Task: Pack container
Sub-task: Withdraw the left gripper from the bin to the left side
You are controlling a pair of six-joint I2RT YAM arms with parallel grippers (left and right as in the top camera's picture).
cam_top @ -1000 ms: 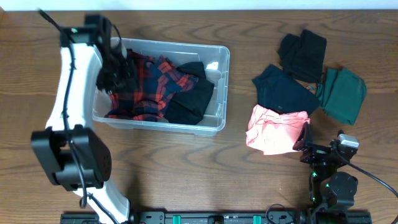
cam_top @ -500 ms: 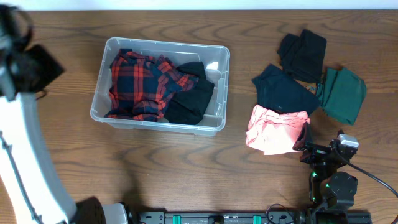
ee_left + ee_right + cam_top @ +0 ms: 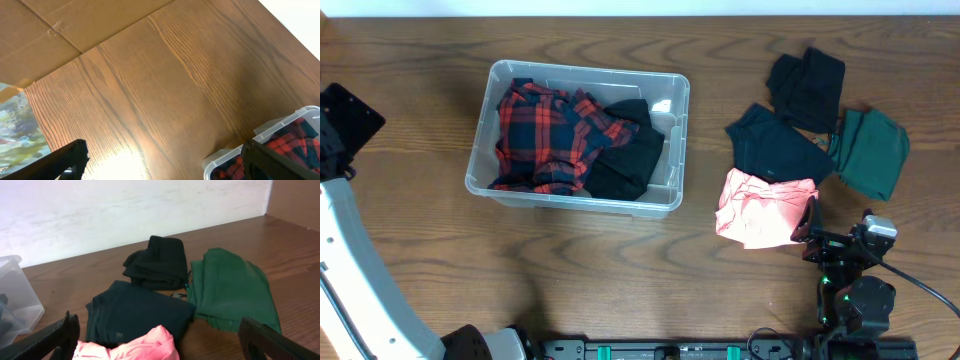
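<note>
**Next up: the pink garment**

The clear container (image 3: 678, 150) sits left of centre on the counter (image 3: 620, 260), holding a plaid shirt (image 3: 545, 135) and a black garment (image 3: 630, 160). The left pincer (image 3: 165, 152) and right pincer (image 3: 159, 330) both gape empty. The right pincer should pinch the pink garment (image 3: 760, 205) through its bunched middle and lift it clear of the navy garment (image 3: 775, 145).

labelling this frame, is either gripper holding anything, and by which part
Nothing is held: the left gripper stands open over bare table, and the right gripper is open near the pink garment.
</note>
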